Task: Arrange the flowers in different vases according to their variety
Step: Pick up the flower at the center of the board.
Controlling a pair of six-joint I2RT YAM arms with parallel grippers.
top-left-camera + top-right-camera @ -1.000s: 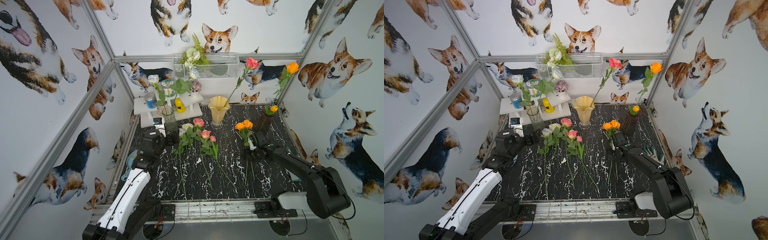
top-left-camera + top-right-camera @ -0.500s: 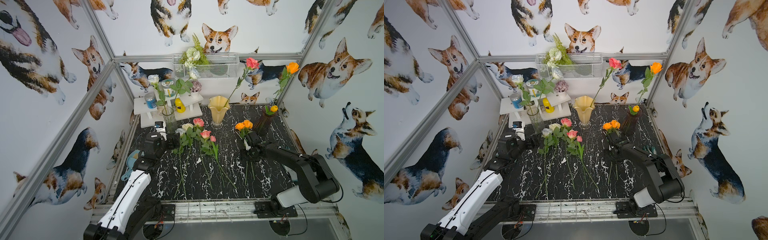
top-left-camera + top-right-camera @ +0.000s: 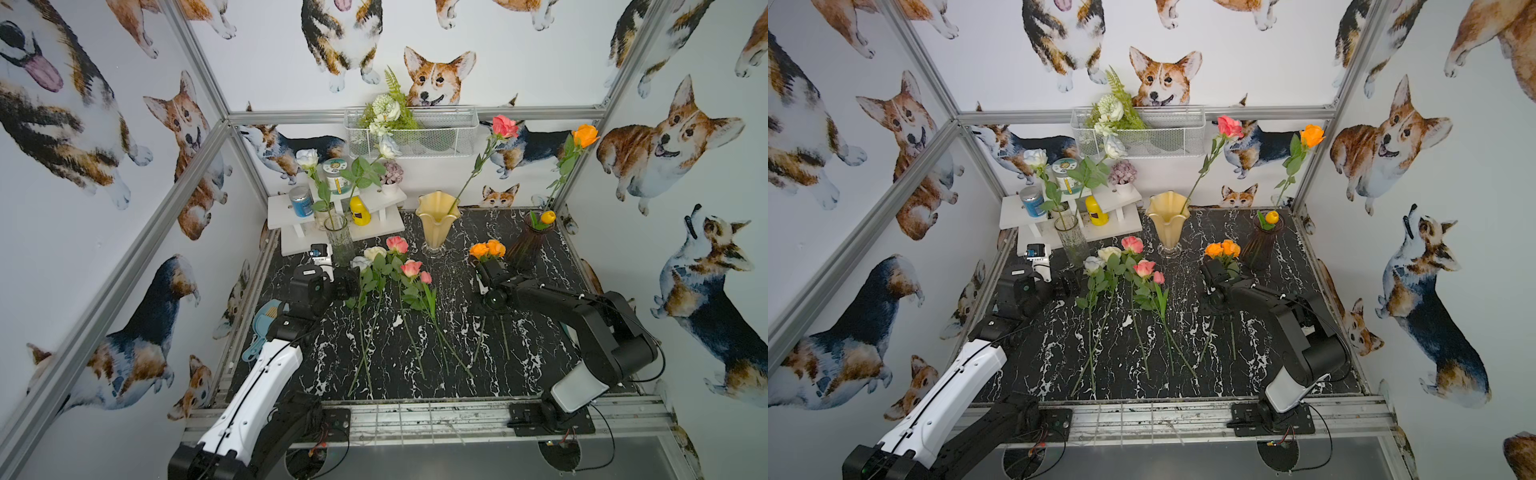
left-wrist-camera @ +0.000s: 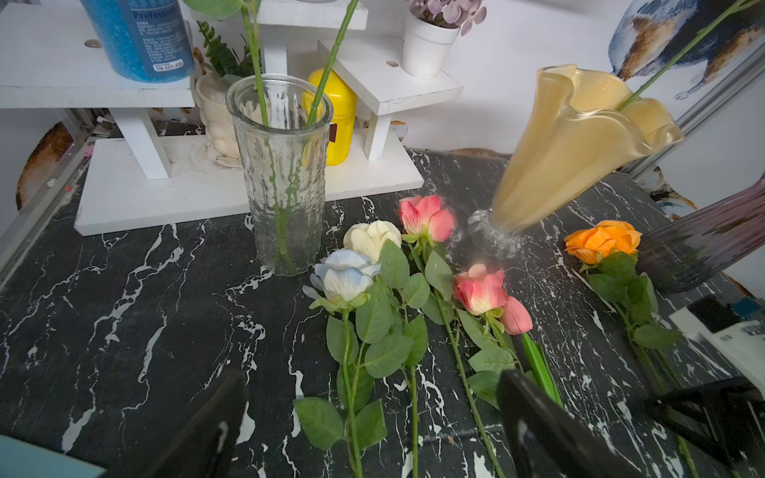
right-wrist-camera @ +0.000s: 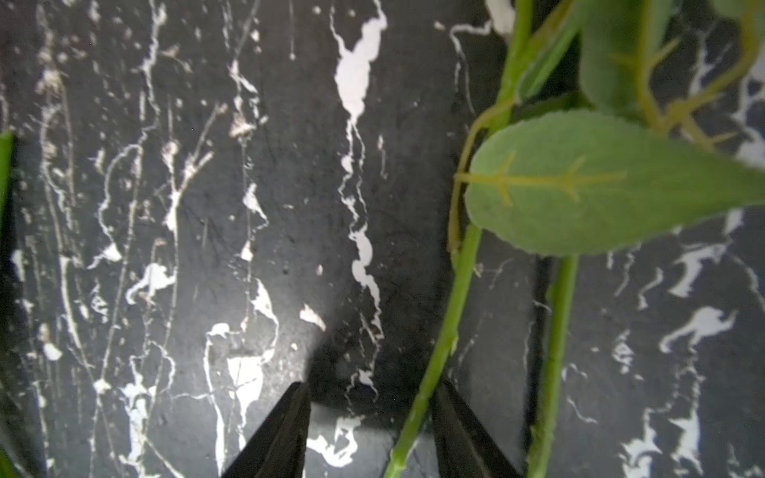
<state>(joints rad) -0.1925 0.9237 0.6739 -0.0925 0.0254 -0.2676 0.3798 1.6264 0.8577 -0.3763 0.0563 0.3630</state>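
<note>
Two orange roses [image 3: 487,249] lie on the black marble table. My right gripper [image 3: 484,276] hovers low over their stems, jaws partly open, with one green stem [image 5: 439,351] between them against one finger. My left gripper [image 4: 370,380] stands wide open over the stems of the lying white roses [image 4: 345,277]. Pink roses [image 3: 411,268] lie beside those. The clear vase [image 3: 338,239] holds two white roses, the creamy-yellow vase [image 3: 436,220] one pink rose [image 3: 504,126], and the dark purple vase [image 3: 530,245] an orange rose [image 3: 585,135] and a bud.
A white stepped shelf [image 3: 374,226] at the back left carries blue-lidded jars, a yellow bottle [image 3: 359,211] and a small purple potted flower. A wire basket [image 3: 436,137] with a fern bouquet hangs on the back wall. A blue brush [image 3: 259,324] lies on the table at its left edge.
My right gripper's jaws have narrowed around one orange rose stem, and it has shifted slightly to the left. The left gripper edged toward the white roses and stayed open.
</note>
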